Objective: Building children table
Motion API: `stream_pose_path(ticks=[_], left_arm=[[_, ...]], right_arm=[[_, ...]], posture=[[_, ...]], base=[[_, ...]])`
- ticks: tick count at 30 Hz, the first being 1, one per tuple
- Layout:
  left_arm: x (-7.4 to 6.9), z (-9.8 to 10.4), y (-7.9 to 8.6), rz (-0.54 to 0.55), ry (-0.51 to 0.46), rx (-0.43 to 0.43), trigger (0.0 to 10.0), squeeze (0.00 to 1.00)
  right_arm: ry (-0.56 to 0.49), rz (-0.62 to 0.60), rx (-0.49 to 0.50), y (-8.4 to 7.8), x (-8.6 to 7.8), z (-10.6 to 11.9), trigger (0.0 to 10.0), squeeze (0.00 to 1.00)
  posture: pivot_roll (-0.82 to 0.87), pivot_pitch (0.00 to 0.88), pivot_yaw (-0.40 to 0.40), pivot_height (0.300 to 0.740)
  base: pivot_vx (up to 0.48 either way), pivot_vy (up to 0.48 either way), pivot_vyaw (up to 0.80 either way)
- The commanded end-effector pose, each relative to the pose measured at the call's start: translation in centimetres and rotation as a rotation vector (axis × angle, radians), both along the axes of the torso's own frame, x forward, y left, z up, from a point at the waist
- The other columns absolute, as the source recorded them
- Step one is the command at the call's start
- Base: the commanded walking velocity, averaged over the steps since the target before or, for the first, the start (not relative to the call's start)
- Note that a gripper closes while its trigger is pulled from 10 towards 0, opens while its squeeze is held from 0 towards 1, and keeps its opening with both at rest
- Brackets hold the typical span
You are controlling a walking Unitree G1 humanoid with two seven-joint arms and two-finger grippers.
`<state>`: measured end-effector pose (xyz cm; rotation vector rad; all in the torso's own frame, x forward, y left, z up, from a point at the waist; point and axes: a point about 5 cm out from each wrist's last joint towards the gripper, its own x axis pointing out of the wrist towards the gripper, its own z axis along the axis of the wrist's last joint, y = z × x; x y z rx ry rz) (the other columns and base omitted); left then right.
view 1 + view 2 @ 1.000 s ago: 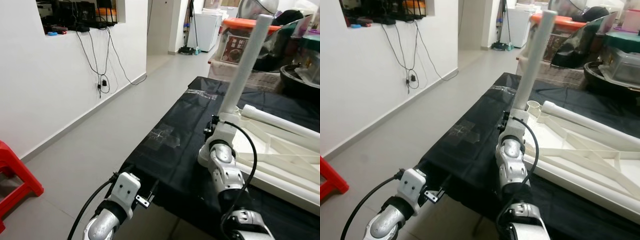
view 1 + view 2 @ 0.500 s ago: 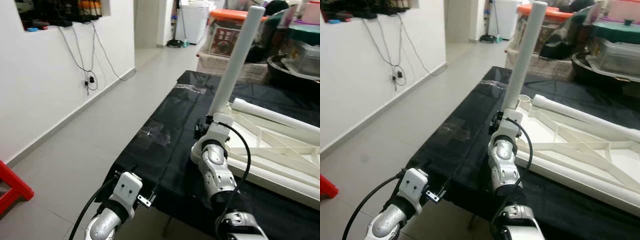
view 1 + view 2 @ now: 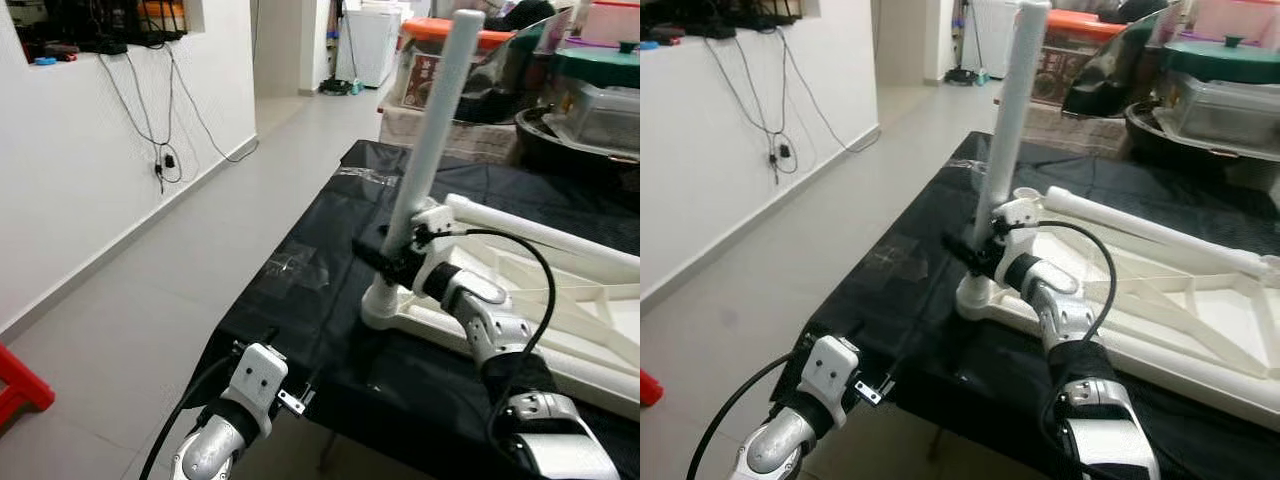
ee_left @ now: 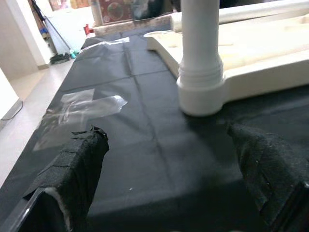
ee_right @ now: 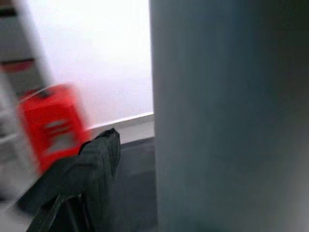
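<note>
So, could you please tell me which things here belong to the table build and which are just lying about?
Belonging to the job:
- upright white leg
- white tabletop frame
- right gripper at the leg
- left gripper, open

Lying about:
- orange-lidded box
- wall cables
- clear tape

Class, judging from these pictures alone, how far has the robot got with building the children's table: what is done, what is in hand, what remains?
Done: the white tabletop lies underside up on the black cloth, and one white leg stands upright in its corner socket. In hand: the right gripper is open around that leg low down. The left gripper hangs open, off the table's edge. Left: another leg lies loose across the tabletop, unfitted.
</note>
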<state>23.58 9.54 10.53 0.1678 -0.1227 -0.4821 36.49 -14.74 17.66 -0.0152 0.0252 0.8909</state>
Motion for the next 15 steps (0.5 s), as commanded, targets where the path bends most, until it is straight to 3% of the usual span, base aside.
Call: stream_pose_path(ticks=[1,3,4,6,7,8,15], left_arm=[[0.0,-0.6,-0.1,-0.004,0.028,0.01,10.0,0.0],[0.0,-0.6,0.0,-0.004,0.029,0.011,10.0,0.0],[0.0,-0.6,-0.1,-0.005,0.03,0.012,10.0,0.0],[0.0,-0.6,-0.1,-0.005,0.03,0.012,10.0,0.0],[0.0,-0.6,0.0,-0.005,0.032,0.012,10.0,0.0],[0.0,-0.7,-0.1,-0.007,0.033,0.012,10.0,0.0],[-0.1,-0.7,-0.1,-0.008,0.037,0.011,10.0,0.0]], right_arm=[[0.049,0.209,-0.052,2.4,-0.8,-1.0,10.0,0.0],[0.057,0.279,-0.057,2.9,-1.0,-1.0,10.0,0.0],[0.066,0.347,-0.051,3.4,-1.2,-0.9,7.6,0.0],[0.066,0.347,-0.051,3.4,-1.2,-0.9,7.6,0.0],[0.066,0.394,-0.06,3.9,-1.4,-0.9,1.5,0.0],[0.063,0.4,-0.069,4.3,-1.4,-1.1,0.0,0.0],[0.072,0.341,-0.098,4.3,-1.7,-2.4,0.0,0.0]], posture=[[0.21,0.0,-0.088,0.74],[0.21,0.0,-0.089,0.74],[0.21,0.0,-0.087,0.74],[0.21,0.0,-0.087,0.74],[0.21,0.0,-0.087,0.74],[0.21,0.0,-0.086,0.74],[0.21,0.0,-0.086,0.74]], base=[[0.0,0.0,0.0],[0.0,0.0,0.0],[0.0,0.0,0.0],[0.0,0.0,0.0],[0.0,0.0,0.0],[0.0,0.0,0.0],[0.0,0.0,0.0]])
